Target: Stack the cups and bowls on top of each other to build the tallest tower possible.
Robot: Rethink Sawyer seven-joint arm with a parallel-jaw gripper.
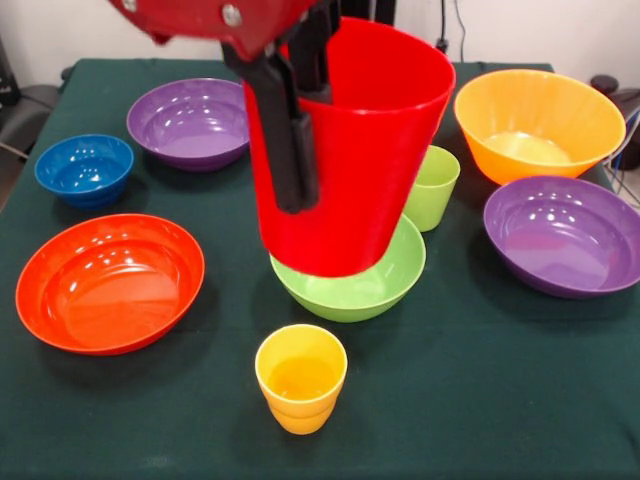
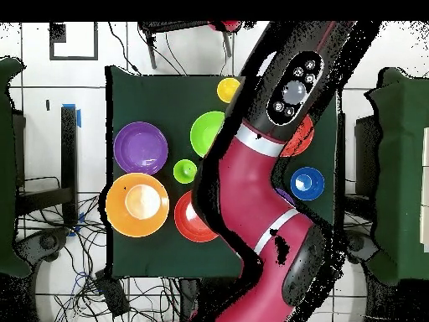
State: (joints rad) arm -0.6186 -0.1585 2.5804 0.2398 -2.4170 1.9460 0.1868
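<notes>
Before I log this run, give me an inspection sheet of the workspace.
Surface: dark green cloth covers the table.
Job's things: red cup held in the air nearer the front camera than the green bowl; yellow cup and green cup stand alone; blue bowl, two purple bowls, orange bowl and two red bowls lie apart; no tower yet.
Clutter: nothing seen on the cloth.
Gripper: shut on the red cup's wall.
Cables: loose tangle on the floor beside the table.
Surroundings: tiled floor, dark furniture at both sides.
</notes>
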